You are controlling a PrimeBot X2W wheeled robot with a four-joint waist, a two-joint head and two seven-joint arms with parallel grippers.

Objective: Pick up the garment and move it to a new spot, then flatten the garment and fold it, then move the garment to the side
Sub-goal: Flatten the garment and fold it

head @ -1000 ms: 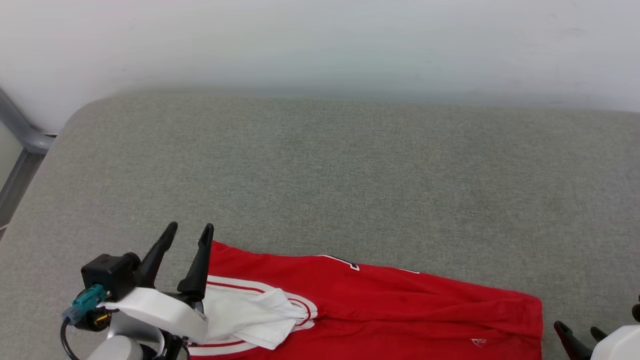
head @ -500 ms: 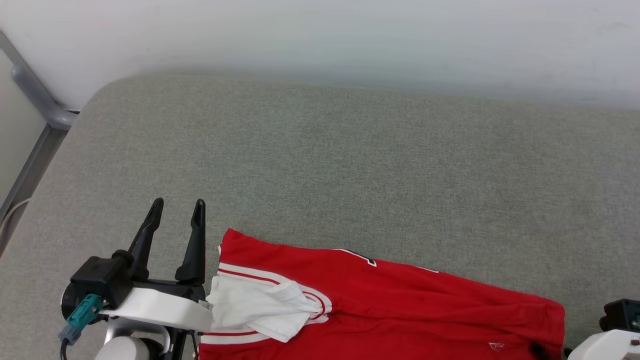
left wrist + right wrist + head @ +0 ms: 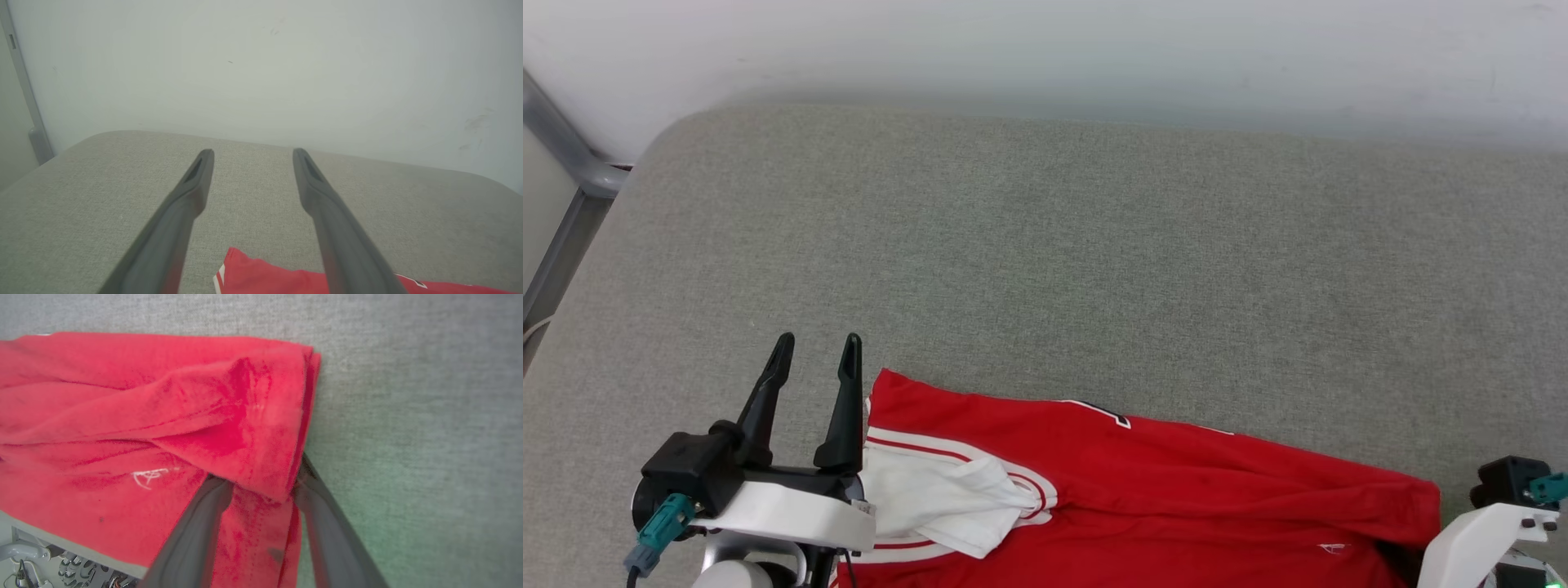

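- The garment (image 3: 1160,490) is a red jersey of thin fabric, lying lengthwise along the near edge of the grey cushioned surface (image 3: 1045,261), with its lower part cut off by the bottom of the head view.
- At its left end a white panel (image 3: 939,498) is bunched and folded over on itself, bordered by curved red-and-white striped trim (image 3: 907,447).
- The red body is creased in long shallow folds that run towards its right end, where the edge is doubled over in layers.
- On the far edge a scrap of black, white-outlined lettering (image 3: 1107,412) peeks out; too little shows to read it.
- A small white embroidered emblem (image 3: 149,475) sits near the right end; it cannot be read as a word or brand.
- The right gripper (image 3: 261,477) reaches in at the garment's right corner: its two dark fingers (image 3: 196,535) stand apart on either side of a raised red fold, their tips hidden under the cloth. Whether they pinch the fabric cannot be told.
- The left gripper (image 3: 818,343) hovers over the grey surface just beside the garment's left corner, its jaws spread wide with nothing between them.
- A teal connector (image 3: 658,523) hangs off the left wrist housing.
- Behind the surface rises a pale wall (image 3: 1045,49), and a grey metal frame (image 3: 564,163) stands at the far left.
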